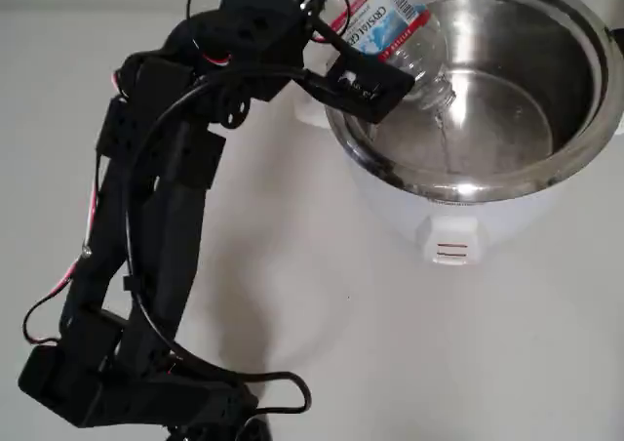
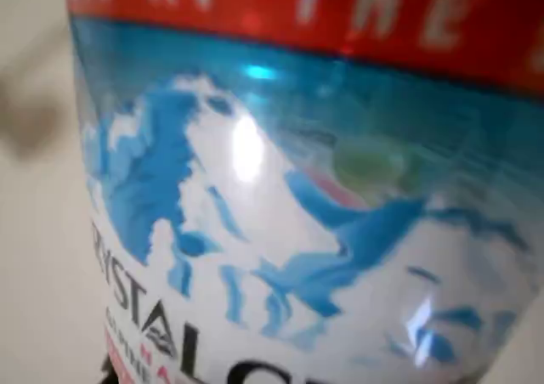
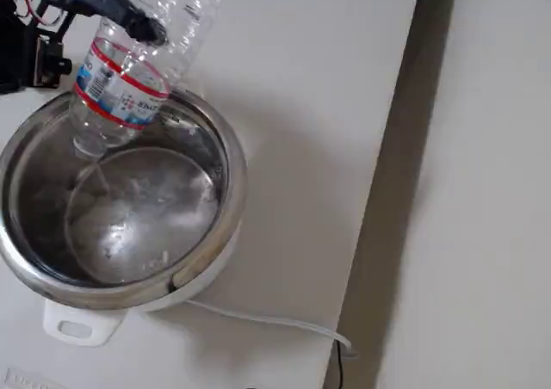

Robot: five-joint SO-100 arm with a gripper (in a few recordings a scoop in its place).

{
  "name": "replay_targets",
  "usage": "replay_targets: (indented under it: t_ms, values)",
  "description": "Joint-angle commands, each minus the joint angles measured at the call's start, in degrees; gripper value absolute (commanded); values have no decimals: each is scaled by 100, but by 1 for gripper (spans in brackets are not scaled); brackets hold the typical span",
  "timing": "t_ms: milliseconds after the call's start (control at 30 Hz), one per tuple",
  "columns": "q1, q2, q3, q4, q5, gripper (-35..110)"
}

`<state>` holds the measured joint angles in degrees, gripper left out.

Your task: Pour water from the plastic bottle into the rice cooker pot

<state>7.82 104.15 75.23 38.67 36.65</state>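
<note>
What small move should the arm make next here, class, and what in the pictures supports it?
Probably hold the tilt, or tip slightly further. The claw grips the plastic bottle with its neck down over the rice cooker pot; a thin stream appears to fall from the mouth, and water lies in the pot's bottom.

Pot position: I see the rice cooker pot [image 1: 507, 100] at the upper right of the overhead view, seated in the cooker body [image 1: 468, 221] on the table [image 1: 292, 295].
Arm position: I see the arm [image 1: 156, 226] left of the pot, reaching up and right toward the pot's rim.
Bottle position: the plastic bottle [image 1: 395, 31] sits in the gripper [image 1: 336, 56], tilted neck-down over the pot's left rim, mouth inside the pot.
Cord: in the fixed view, I see a cable [image 3: 267, 320] running right from the cooker body toward the table edge.
</note>
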Motion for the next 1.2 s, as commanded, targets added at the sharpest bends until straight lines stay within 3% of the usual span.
replay_targets:
  t_ms: [0,800,1000,1167]
  values:
    - [97,158,-545,-53,114,17]
    - [185,132,-545,-123,369,17]
    - [79,167,-527,-123,-791,17]
    - [-123,158,-483,-44,-2918,17]
